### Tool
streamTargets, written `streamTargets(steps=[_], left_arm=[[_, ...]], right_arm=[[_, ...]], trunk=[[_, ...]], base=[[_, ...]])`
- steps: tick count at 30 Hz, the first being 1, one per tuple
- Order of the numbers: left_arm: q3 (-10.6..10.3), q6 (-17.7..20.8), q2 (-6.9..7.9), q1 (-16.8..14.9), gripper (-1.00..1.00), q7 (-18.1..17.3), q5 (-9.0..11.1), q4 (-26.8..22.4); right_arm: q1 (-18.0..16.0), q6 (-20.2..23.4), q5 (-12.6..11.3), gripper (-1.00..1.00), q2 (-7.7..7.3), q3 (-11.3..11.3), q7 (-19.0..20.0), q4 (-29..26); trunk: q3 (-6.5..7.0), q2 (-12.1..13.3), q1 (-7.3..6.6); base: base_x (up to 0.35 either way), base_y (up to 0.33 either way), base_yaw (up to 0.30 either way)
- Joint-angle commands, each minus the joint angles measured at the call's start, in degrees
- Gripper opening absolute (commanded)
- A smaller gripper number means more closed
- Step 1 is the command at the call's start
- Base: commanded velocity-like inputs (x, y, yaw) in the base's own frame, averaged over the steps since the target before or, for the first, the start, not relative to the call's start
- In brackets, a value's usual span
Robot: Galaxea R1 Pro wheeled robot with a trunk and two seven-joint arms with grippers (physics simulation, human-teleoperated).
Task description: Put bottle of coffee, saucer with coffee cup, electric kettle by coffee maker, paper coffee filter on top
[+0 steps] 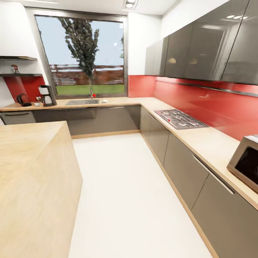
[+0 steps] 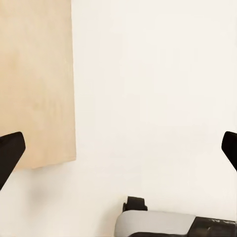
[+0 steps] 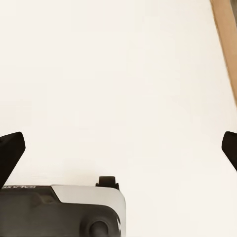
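Left hand (image 2: 118, 148): fingers spread wide, nothing between them, hanging over pale floor (image 2: 158, 74) beside the edge of the wooden island (image 2: 37, 84). Right hand (image 3: 118, 148): likewise spread and empty, over the same floor, a strip of wood trim at the frame's edge.

Robot stands in the aisle, well apart from the work area. In the head view:
- Worktop (image 1: 118, 101) runs under the window, sink (image 1: 82, 102) set in it, around 11 o'clock.
- Coffee maker (image 1: 46, 95) upright on the worktop, about 10 o'clock, far off. This part counts as done.
- Kettle (image 1: 23, 100) on the worktop near the coffee maker, on its outer side; a small gap between. Looks placed, or nearly.
- Small white items (image 1: 37, 104) between kettle and coffee maker, probably cup or saucer; too small to tell which, or whether stacked.
- Bottle (image 1: 15, 68) on the lower shelf (image 1: 19, 75) above the red panel. Not yet moved.
- Paper filter: cannot make it out; coffee maker's top looks bare.

Judgement: early in the task. Bottle fetch, filter and cup-on-saucer remain.
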Motion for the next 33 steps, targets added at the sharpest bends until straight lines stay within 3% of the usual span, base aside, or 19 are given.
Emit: streamTargets(steps=[1, 8, 33], left_arm=[[0.10, -0.19, -0.06, -0.06, 1.00, -0.04, 0.01, 0.40], [0.10, -0.86, -0.03, -0.06, 1.00, -0.07, 0.01, 0.87], [0.10, -1.07, 0.06, -0.07, 1.00, 0.05, 0.02, 0.87]], right_arm=[[-0.03, -0.13, 0.01, 1.00, 0.00, -0.03, 0.01, 0.00], [-0.03, -0.19, 0.01, 1.00, 0.00, -0.12, -0.02, 0.06], [-0.03, -0.16, 0.01, 1.00, 0.00, -0.10, 0.19, -0.17]], trunk=[[-0.15, -0.11, 0.07], [-0.32, -0.11, 0.07], [-0.33, -0.11, 0.07]], base=[[0.339, 0.000, 0.217], [0.339, 0.000, 0.145], [0.339, 0.000, 0.002]])
